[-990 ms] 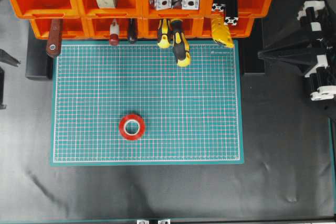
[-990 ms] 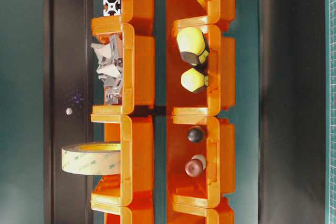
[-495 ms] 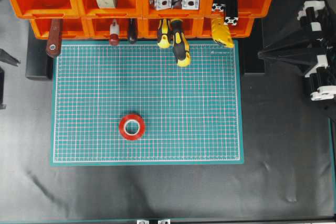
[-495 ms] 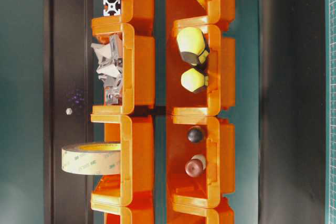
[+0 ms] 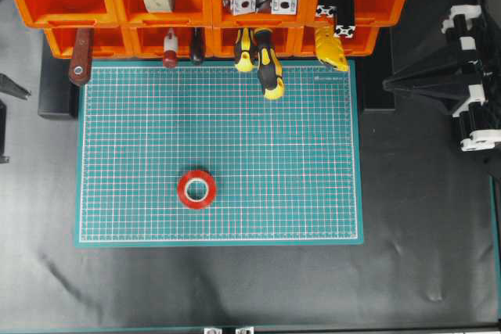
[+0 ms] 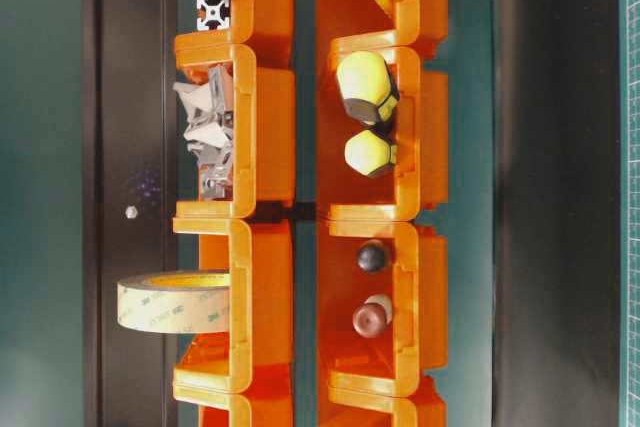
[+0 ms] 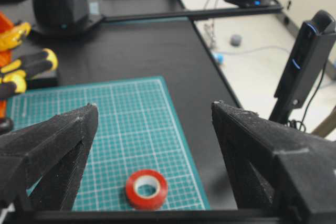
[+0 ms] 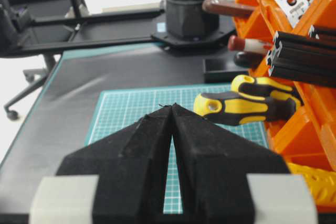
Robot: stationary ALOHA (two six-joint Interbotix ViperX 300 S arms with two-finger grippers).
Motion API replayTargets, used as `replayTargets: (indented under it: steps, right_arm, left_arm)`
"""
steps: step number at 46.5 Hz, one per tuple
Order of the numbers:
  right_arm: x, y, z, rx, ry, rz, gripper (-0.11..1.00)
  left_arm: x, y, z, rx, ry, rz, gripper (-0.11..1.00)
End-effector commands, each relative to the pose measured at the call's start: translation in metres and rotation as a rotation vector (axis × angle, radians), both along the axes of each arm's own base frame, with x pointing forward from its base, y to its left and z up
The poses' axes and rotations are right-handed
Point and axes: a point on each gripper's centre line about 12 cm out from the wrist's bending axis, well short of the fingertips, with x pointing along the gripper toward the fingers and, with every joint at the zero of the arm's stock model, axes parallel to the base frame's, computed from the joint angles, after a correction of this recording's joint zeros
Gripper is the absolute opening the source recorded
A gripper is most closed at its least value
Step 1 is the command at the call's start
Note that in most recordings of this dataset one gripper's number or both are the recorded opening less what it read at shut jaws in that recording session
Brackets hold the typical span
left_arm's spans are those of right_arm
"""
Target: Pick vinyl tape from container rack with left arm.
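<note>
Here we see a small glossy red vinyl tape roll [image 5: 196, 188] lying flat on the green gridded cutting mat [image 5: 313, 154], well apart from the bright orange plastic container rack [image 5: 207, 5]; our left gripper [image 7: 152, 145] has its jaws released, our right gripper [image 8: 171, 109] clenched.

- A black table [image 5: 423, 263] carries a green gridded cutting mat [image 5: 313, 154] at its centre.
- A red vinyl tape [image 5: 196, 188] lies flat on the mat's near-left area.
- An orange container rack [image 5: 211, 37] stands along the mat's far edge.
</note>
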Motion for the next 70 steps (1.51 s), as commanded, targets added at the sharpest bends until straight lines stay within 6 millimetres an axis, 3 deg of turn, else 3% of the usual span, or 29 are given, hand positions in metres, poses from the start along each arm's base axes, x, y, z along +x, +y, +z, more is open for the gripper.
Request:
replayTargets:
  steps: [1,25,41,70]
  right_arm:
    - [0.001,-0.001,0.008,-0.004,-0.023,-0.003,0.01]
    - [-0.011,0.000,0.007,0.008,0.028,0.000,0.01]
    - [-0.014,0.000,0.007,0.005,0.042,0.001,0.01]
    - [-0.016,0.000,0.004,0.002,0.051,0.002,0.01]
  left_arm:
    - [0.001,0.000,0.005,-0.007,-0.022,0.000,0.84]
    - [0.002,0.000,0.000,-0.023,-0.111,-0.002,0.84]
    - [-0.007,0.001,0.002,-0.021,-0.180,-0.009,0.84]
    - [-0.019,0.010,-0.018,-0.025,-0.134,0.029,0.84]
